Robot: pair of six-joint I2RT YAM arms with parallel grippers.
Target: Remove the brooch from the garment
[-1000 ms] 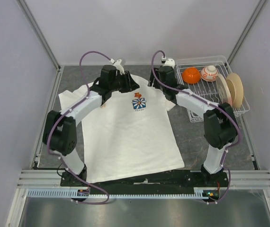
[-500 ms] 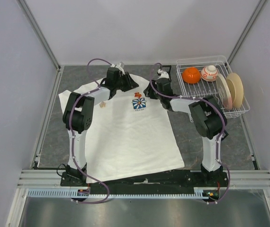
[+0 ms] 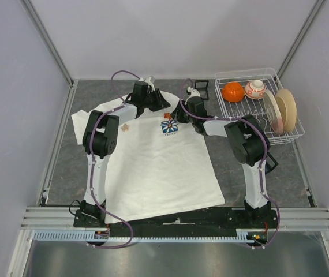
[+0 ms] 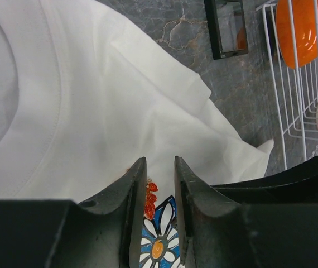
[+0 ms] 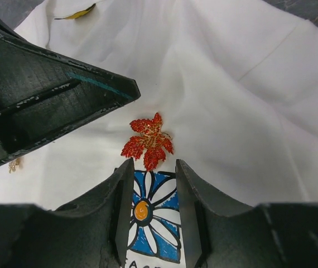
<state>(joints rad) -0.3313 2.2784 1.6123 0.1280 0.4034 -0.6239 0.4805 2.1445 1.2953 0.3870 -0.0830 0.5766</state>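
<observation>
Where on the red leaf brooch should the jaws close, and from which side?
Probably across the middle of the brooch, at a low slant from above: it lies flat on the T-shirt, and its thin pointed lobes leave no edge to get under.

White garment (image 5: 231,100), lying in soft folds. Red leaf-shaped brooch (image 5: 148,142) on the fabric, directly above the blue-and-white flower print (image 5: 150,218). Right gripper (image 5: 154,166): fingers narrowly parted, tips just short of the brooch. Left gripper (image 5: 131,89): black wedge entering from the left, near the brooch. Tan label (image 5: 76,12) at top edge.
</observation>
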